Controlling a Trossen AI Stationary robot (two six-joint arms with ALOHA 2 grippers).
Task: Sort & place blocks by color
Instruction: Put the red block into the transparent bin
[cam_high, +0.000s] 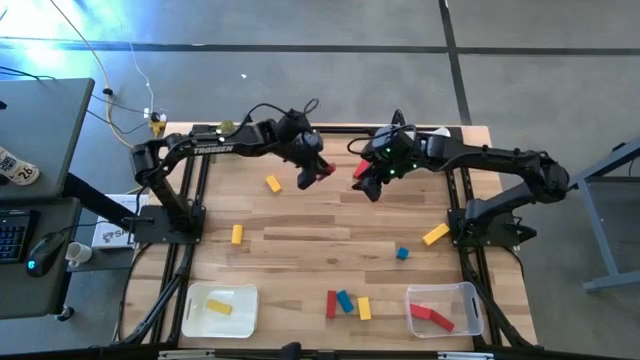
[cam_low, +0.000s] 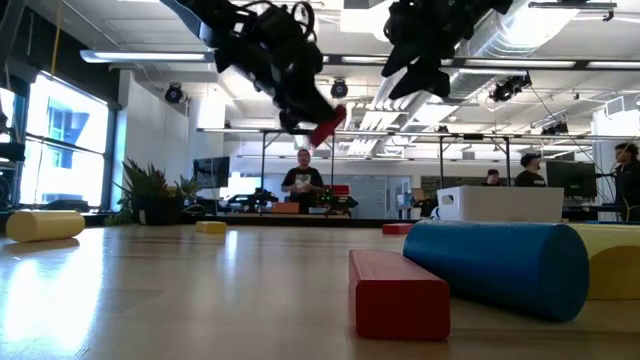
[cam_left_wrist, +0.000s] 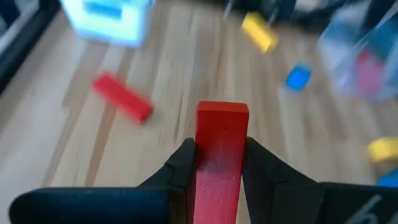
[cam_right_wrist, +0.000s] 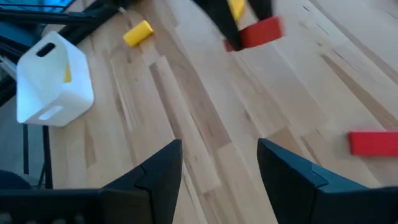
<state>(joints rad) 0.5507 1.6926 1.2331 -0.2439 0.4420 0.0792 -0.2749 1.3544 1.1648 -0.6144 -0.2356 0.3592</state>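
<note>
Handover brewing mid-air over the far half of the table (cam_high: 300, 235).

From above, the left gripper (cam_high: 318, 172) is gripping a red bar (cam_high: 327, 170), facing the right gripper (cam_high: 366, 175), probably because the clear bin (cam_high: 478, 298) with red blocks is sitting on the right arm's side; the white bin (cam_high: 190, 300) is holding yellow, and loose blocks are dotting the wood. At table height, the red bar (cam_low: 328, 125) is hanging high above a red block (cam_low: 398, 292) and blue cylinder (cam_low: 497, 266). The left wrist camera is showing fingers (cam_left_wrist: 183, 168) clamped on the red bar (cam_left_wrist: 221, 152). The right wrist camera is showing its fingers (cam_right_wrist: 158, 171) spread apart, holding nothing, pointing toward that bar (cam_right_wrist: 260, 32).
</note>
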